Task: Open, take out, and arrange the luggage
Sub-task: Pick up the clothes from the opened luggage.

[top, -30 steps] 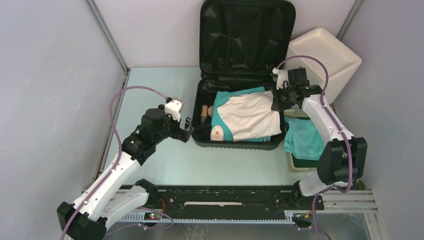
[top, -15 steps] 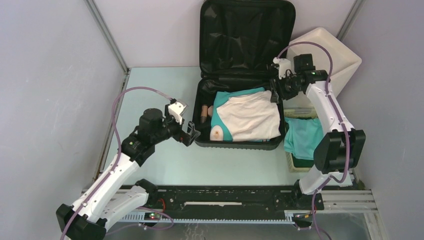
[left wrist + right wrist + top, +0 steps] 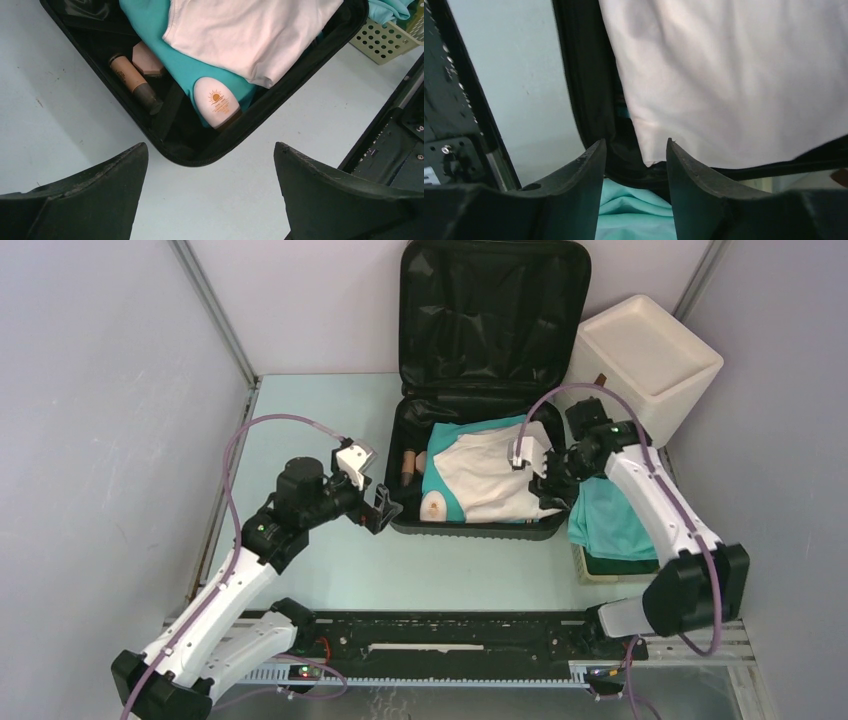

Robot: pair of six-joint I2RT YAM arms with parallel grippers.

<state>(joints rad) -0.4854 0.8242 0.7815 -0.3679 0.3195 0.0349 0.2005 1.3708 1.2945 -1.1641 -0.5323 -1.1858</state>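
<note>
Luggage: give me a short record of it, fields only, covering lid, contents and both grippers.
luggage: open, lid upright at the back
top layer: white garment over teal garment
loose items: white bottle, brown tube
left gripper: open, empty, by near-left corner
right gripper: open, empty, over near-right rim

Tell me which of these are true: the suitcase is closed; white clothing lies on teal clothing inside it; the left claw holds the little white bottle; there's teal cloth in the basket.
1. The suitcase is closed. False: its lid stands open against the back wall.
2. A white garment lies on a teal garment inside it. True.
3. The left gripper holds the white bottle. False: the gripper is open and empty, and the bottle lies in the suitcase.
4. A teal cloth lies in the basket to the suitcase's right. True.
</note>
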